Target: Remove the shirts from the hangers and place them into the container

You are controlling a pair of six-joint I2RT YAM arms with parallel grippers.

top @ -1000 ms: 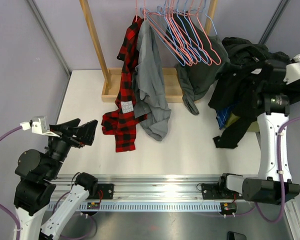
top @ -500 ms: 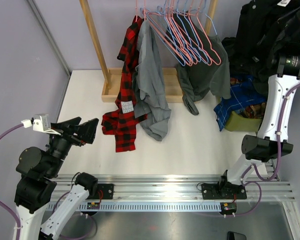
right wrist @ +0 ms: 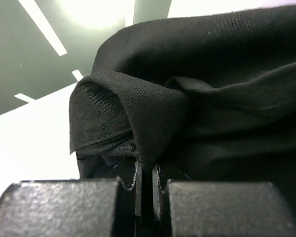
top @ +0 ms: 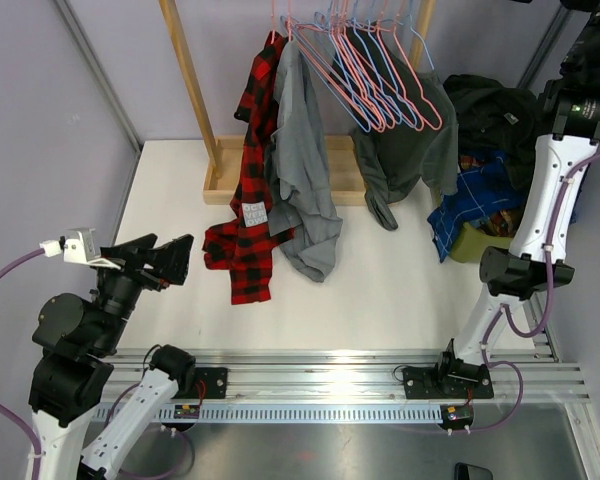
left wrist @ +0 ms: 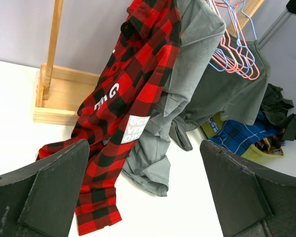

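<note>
**Hoisted high: black shirt up over the tub**

Climbed over the last second, from low above the container and draped in black cloth to stretched tall, with the right end effector (right wrist: 145,197) now past the upper edge of the overhead view. Clamped tight on a fold of the black shirt (right wrist: 197,89), pinched between the pads, the rest bunched just beyond them. Presumably hanging straight down from the pinch with its long axis vertical, though mostly out of sight.

Well below that end effector and off to its left: the container (top: 477,245), heaped with blue checked cloth (top: 480,195), only its near rim showing. Far nearer to the right arm than to the left. Probably calls for a descent with a drift to the left before any release. Otherwise risks cloth trailing over the rim onto the counter (top: 400,290).

Unmoved across the same second: the left end effector (left wrist: 144,163), spread wide and holding nothing. Straight ahead of it and a little above, the red plaid shirt (top: 242,235) and the grey shirt (top: 302,170), hung from the rail (top: 185,60) beside the bare hangers (top: 370,70). Both long axes running from rail to counter, with the tails resting on the counter.
</note>
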